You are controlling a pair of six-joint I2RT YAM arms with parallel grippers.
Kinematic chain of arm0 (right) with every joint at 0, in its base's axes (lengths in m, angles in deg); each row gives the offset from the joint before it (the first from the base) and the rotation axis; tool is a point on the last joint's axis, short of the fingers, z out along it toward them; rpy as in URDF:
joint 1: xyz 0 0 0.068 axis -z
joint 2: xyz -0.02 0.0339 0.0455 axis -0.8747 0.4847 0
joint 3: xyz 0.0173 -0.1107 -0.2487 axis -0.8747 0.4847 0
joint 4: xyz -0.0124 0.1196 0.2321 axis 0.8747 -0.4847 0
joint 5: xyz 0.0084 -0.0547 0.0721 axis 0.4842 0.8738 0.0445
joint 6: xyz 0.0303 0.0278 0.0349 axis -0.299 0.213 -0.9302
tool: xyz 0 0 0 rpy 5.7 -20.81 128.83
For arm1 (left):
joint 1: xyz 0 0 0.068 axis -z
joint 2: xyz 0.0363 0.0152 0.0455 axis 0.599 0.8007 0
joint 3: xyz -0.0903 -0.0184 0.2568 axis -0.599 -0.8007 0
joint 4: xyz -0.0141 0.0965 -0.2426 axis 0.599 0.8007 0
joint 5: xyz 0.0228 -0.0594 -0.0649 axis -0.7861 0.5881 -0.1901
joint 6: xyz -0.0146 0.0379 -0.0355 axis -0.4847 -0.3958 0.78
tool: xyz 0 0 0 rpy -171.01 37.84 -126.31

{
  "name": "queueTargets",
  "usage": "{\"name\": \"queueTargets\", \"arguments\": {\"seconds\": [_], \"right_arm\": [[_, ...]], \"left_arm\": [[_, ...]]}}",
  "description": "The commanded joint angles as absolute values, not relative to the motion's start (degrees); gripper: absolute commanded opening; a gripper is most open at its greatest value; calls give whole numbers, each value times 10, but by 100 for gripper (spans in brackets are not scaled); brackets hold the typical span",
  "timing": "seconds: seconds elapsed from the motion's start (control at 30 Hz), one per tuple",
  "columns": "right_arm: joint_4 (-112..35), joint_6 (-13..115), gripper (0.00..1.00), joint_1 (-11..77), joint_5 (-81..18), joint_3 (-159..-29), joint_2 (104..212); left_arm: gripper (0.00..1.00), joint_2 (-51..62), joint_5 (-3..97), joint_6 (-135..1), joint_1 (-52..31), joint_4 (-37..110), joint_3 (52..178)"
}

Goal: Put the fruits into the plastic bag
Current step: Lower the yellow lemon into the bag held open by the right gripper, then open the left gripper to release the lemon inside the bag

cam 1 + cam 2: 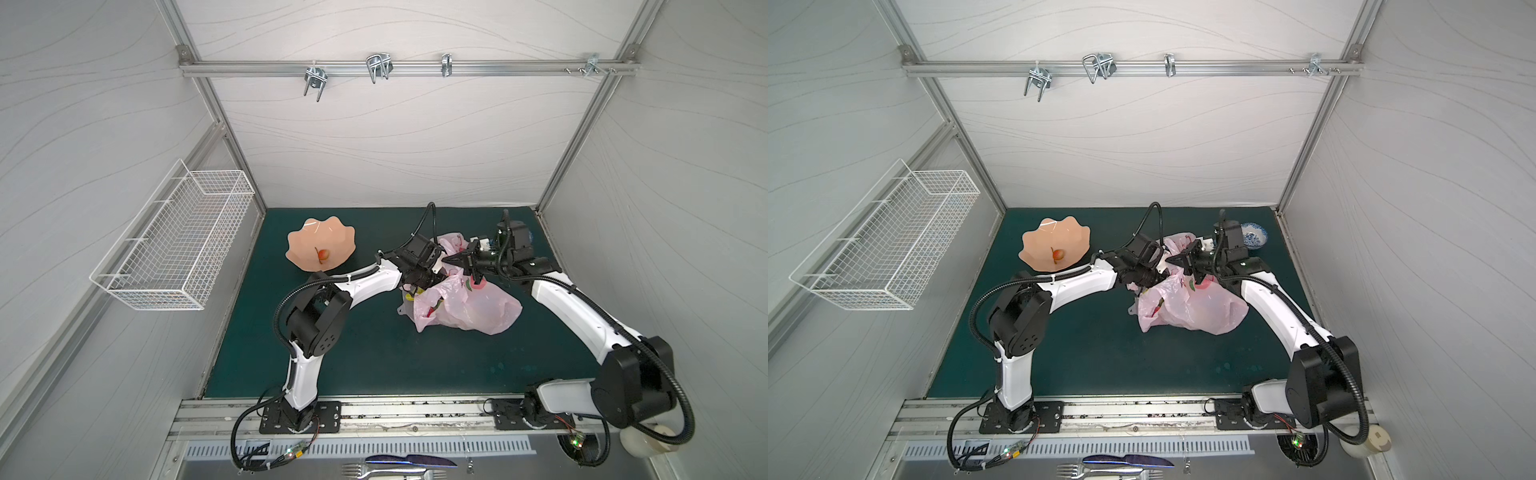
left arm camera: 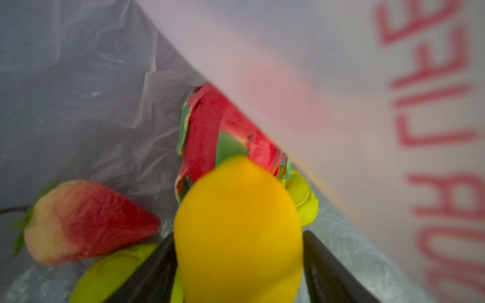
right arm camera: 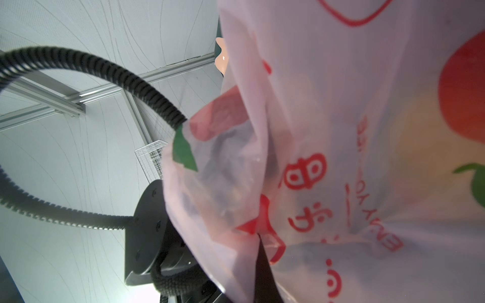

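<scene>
1. So, mostly done by the look of it. The plastic bag (image 1: 478,309) lies crumpled on the right half of the green worktop (image 1: 353,353), with its mouth on the left arm's side.
2. Right claw (image 3: 259,241) is pressed together on a fold of the bag near the mouth, holding that edge up so there's an opening.
3. Left claw (image 2: 237,234) is reached inside the bag, with the lemon (image 2: 236,199) sitting between its fingers (image 2: 328,262). It's too blurry and close to say whether it's pinching the lemon or letting go, so I can't tell.
4. Already in the bag around it are the dragon fruit (image 2: 210,126), a red piece (image 2: 86,220) and two yellow-green pears (image 2: 110,270), one tucked behind the lemon.
5. Left to do, I reckon: drop the lemon, then fetch the one small red fruit (image 1: 323,253) from the peach dish (image 1: 303,245), which sits well apart from the bag, far left. I see no other fruit lying out on the worktop.
</scene>
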State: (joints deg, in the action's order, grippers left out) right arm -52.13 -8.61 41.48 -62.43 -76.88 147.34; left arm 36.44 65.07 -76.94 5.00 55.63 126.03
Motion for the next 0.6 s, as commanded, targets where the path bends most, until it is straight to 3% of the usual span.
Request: {"name": "queueTargets", "arguments": {"seconds": [0.0, 0.07, 0.57], "right_arm": [[-509, -97, 0, 418, -633, -778, 1478], [-510, -97, 0, 418, -633, -778, 1478], [-513, -96, 0, 420, -633, -778, 1475]], "left_arm": [[91, 363, 657, -759, 54, 531, 1285], [97, 359, 654, -758, 52, 533, 1287], [98, 324, 623, -748, 35, 554, 1281]]}}
